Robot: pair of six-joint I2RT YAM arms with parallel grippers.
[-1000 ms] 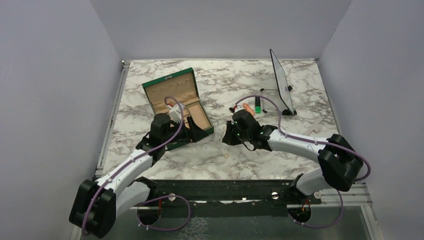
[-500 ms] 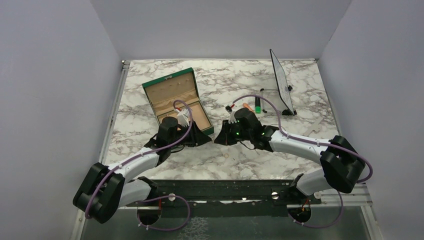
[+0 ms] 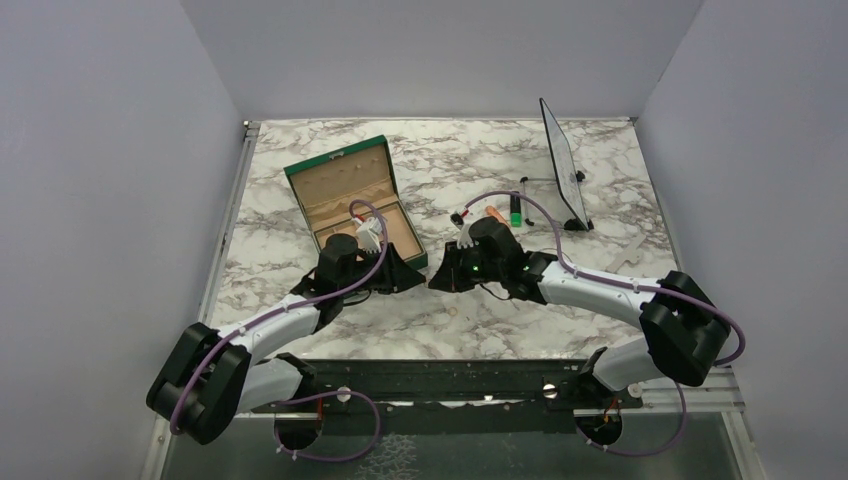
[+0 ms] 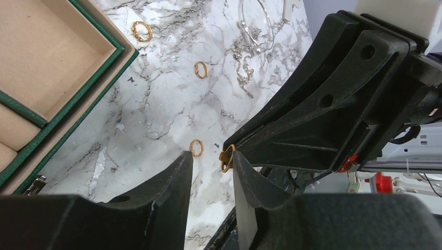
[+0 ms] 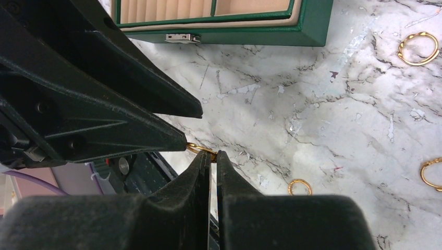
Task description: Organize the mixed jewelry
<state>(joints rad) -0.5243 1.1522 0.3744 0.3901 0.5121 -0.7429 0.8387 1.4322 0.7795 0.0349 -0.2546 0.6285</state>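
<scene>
A small gold ring [image 5: 201, 150], over the marble table [image 5: 312, 104] just beside the near corner of the green box [image 5: 312, 28], is pinched at the tips of the almost closed right gripper [image 5: 211, 154] and is touched by one finger of the left gripper [image 4: 211, 155], whose jaws are seen partly apart.

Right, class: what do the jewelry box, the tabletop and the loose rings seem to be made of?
Jewelry box: green matte covering, maybe leatherette, with matte beige fabric-like lining. Tabletop: white with grey veins; marble or a marble-look print. Rings: shiny yellow metal, gold-coloured; real gold cannot be told.
</scene>
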